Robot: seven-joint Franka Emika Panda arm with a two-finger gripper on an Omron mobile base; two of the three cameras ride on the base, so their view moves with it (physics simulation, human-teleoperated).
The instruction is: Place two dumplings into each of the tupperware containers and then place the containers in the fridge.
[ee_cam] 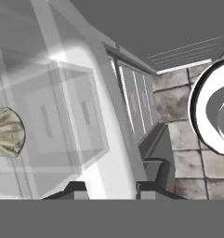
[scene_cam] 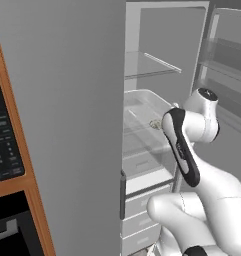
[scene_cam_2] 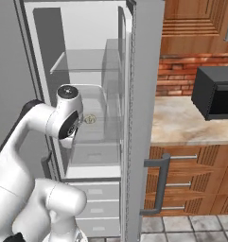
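1. Kitchen background: the tall plain grey fridge (scene_cam_2: 44,56) stands open, its white inside, clear glass shelves and lower white drawers (scene_cam: 142,205) showing in the middle of both base views.
2. A shallow white rectangular tupperware tray (scene_cam: 142,96) is held by the gripper above the middle glass shelf. Its raised rim reads as a pale outline in the centre of the left base view.
3. One small lumpy beige-tan dumpling (scene_cam: 154,123) lies inside that tray, near the edge facing the white arm. Whether a second one lies there cannot be told.
4. In the hand view the two-finger gripper (ee_cam: 114,189) sits at the bottom centre with its jaws close together. A thick white band, judged to be the tray's rim, runs up between them, so the gripper looks clenched on the tray's near edge.
5. The relation that matters: seen from the pincer, the tray's body stretches away to the upper left of the hand view. The dumpling is at the far left edge of that picture, well apart from the fingertips.
6. Judgement: the tray seems not yet seated on the shelf, so the next move calls for keeping hold and carrying the tray deeper into the fridge.
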